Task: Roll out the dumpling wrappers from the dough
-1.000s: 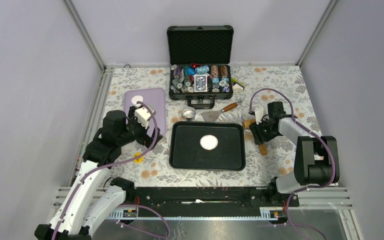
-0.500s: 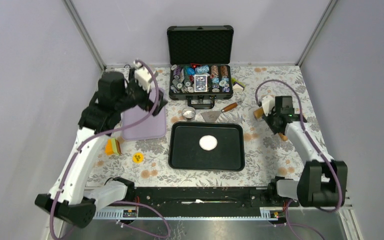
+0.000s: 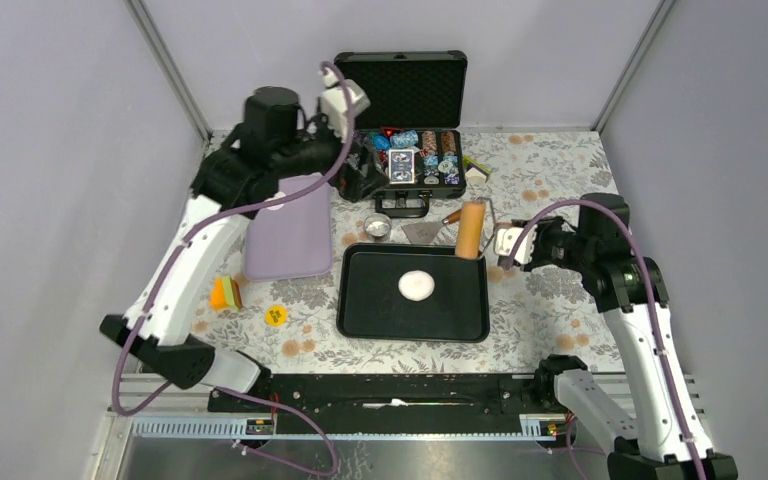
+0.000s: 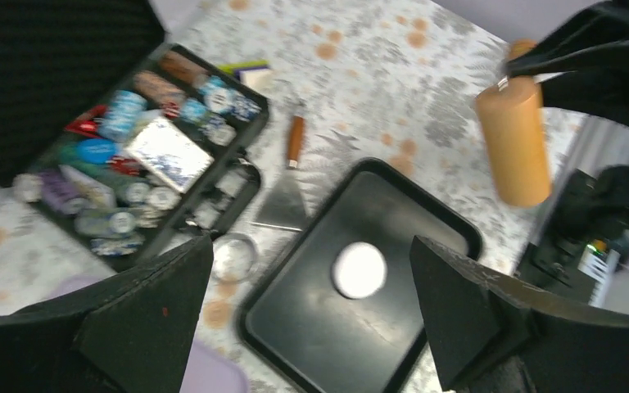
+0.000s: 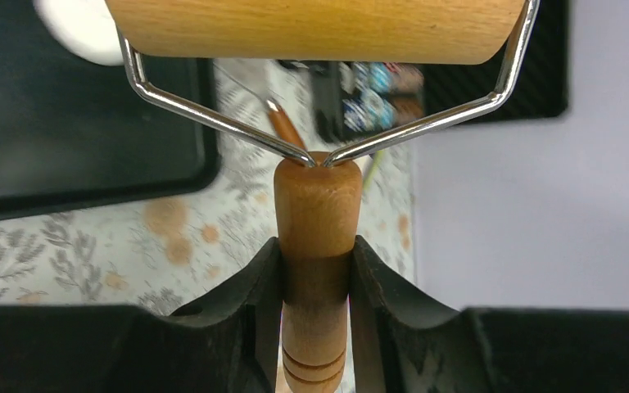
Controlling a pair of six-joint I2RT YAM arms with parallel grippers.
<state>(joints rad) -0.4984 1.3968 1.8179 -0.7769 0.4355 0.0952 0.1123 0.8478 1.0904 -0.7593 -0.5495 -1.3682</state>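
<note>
**benchrat:** Two things changed in the last second. The right claw was down on the cloth beside the tray. Now it's up in the air, clamped on the handle of the small wooden roller with the steel wire yoke. The barrel hangs over the far right corner of the black rectangular metal tray. The left claw swung off the lilac plastic cutting board. It's up by the open black case of poker chips, jaws spread wide with nothing in them.

**doughnerd:** So is it actually rolling yet?

**benchrat:** Nope. The round white pat of dough sits untouched mid-tray, and the roller is clear of it. I'd say the pickup is done and next up is bringing the barrel down flat on that pat. Nothing's cut out yet that I can see.

**doughnerd:** What's the setup like?

**benchrat:** It's a table under a grey floral cloth, boxed in by plain grey panels on aluminium posts. A little round steel bowl and a wood-handled metal scraper lie just past the tray. It's pretty crowded back there, so there isn't much slack for that swing.
</note>
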